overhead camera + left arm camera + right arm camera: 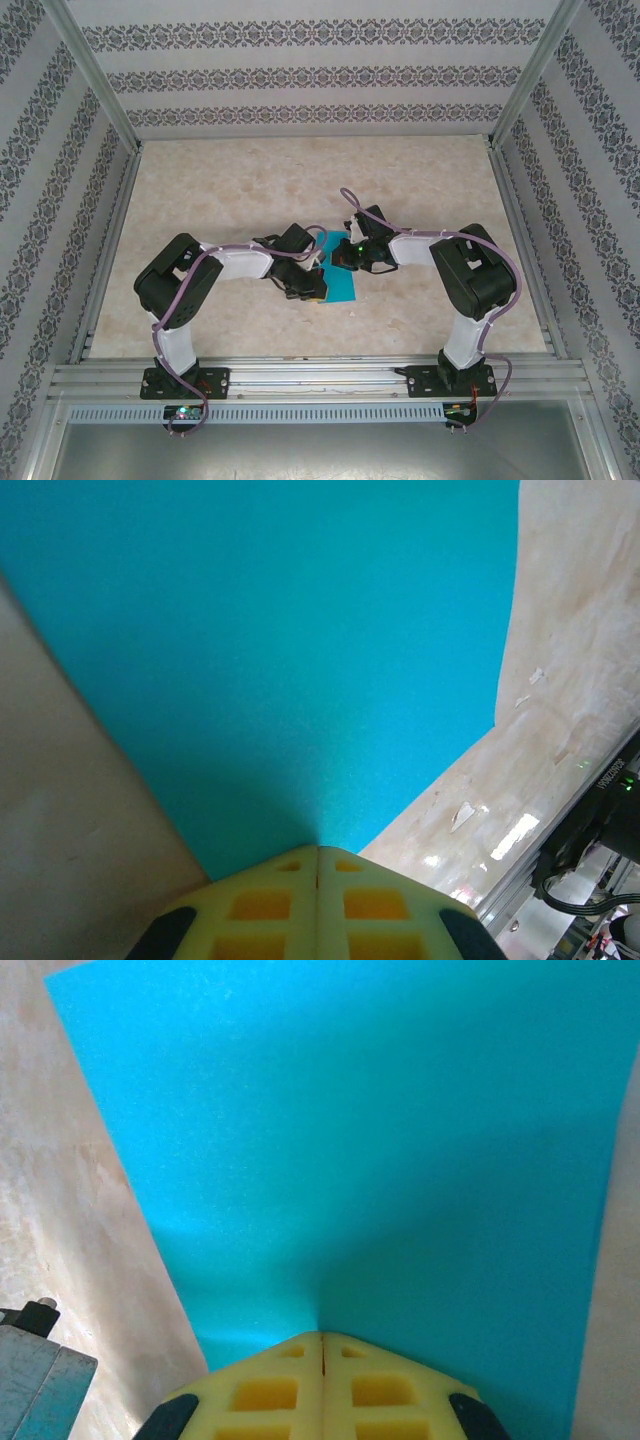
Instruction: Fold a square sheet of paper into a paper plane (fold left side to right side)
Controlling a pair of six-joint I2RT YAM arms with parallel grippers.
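Note:
The square sheet of paper [342, 283] lies flat on the table's middle, turquoise-blue, partly covered by both wrists. In the left wrist view the paper [300, 650] spreads ahead of my left gripper [318, 848], whose yellow fingers are shut together with their tips resting on the sheet. My right gripper [322, 1335] is likewise shut, tips down on the paper [380, 1160]. From above, the left gripper [312, 290] sits at the sheet's left side and the right gripper [347, 262] over its right side. Nothing shows pinched between either pair of jaws.
The marbled table [300, 180] extends on all sides of the sheet. Patterned walls [300, 75] enclose the back and sides. An aluminium rail [320, 380] runs along the near edge. A black arm part [600, 820] stands to the right of the left wrist.

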